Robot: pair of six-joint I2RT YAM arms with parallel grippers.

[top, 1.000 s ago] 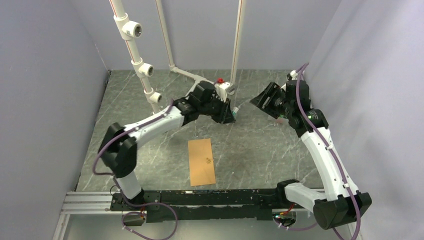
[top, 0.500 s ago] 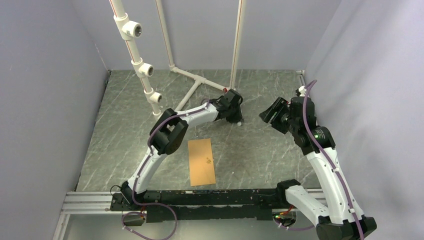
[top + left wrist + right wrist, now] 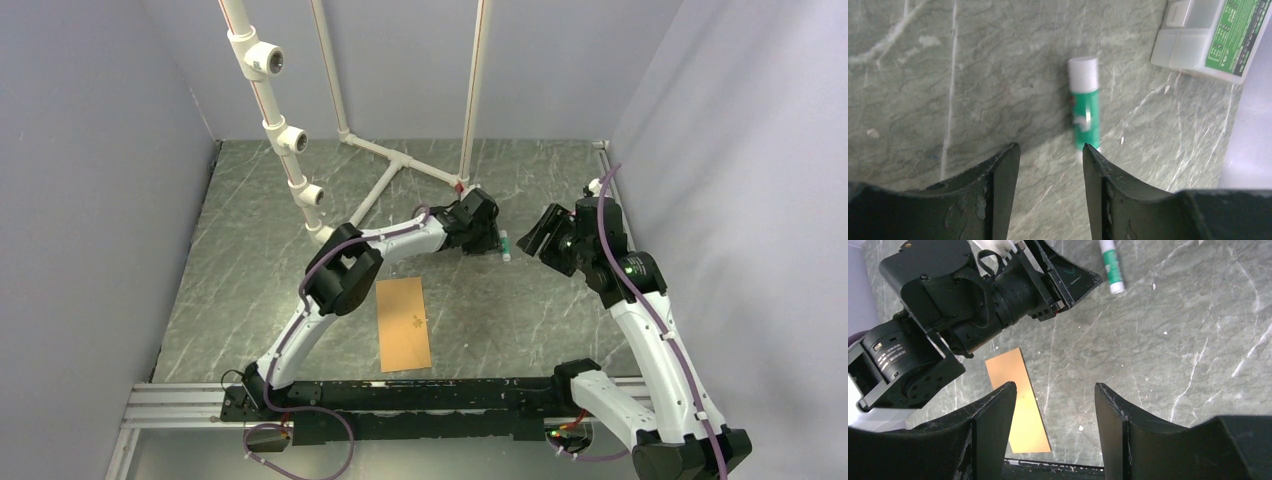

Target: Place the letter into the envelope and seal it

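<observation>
We observed the bench (image 3: 250, 215) as a smooth, matt green surface with marble-like veining. The envelope (image 3: 403, 323) was matt kraft-brown paper. The glue stick (image 3: 1084, 110) showed smooth, slightly glossy plastic. The fingers (image 3: 1000, 185) of the left end effector (image 3: 1048, 150) were scuffed matt black plastic.

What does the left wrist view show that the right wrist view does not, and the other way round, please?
Only the left wrist view shows the pale plastic box with a green label, at its upper right corner. Only the right wrist view shows the envelope lying flat on the table, and the left end effector from outside, open with nothing in it. Both show the green glue stick with its white cap, lying on the marbled table just ahead of the left end effector.
</observation>
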